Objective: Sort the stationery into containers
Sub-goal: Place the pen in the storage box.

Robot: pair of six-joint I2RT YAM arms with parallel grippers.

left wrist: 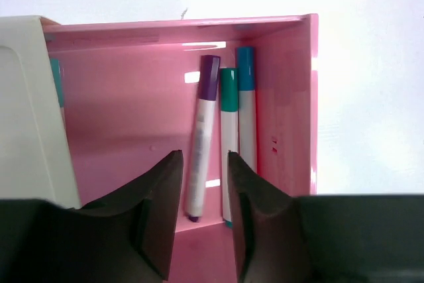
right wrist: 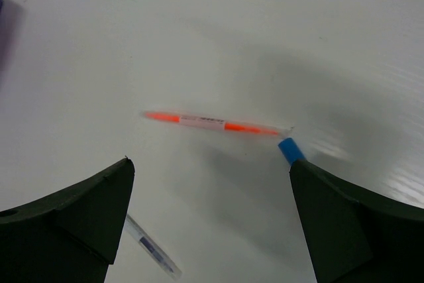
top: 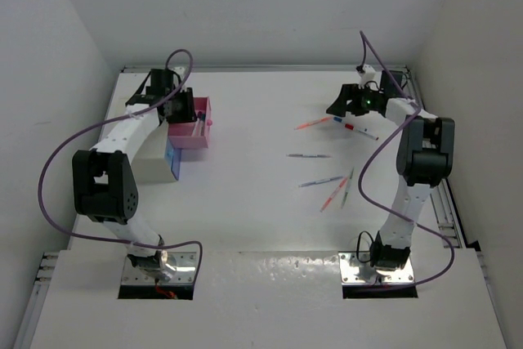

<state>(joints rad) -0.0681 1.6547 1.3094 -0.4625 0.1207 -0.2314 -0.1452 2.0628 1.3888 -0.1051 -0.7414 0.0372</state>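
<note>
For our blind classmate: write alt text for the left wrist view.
Three markers, capped purple, green and blue, lie in a pink box below the left gripper, its fingers slightly apart. A white block stands left.

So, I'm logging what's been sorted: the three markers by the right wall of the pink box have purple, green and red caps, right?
Not quite. The left wrist view shows the three markers by the right wall of the pink box with purple, green and blue caps. The one nearest the wall is blue, not red.
</note>
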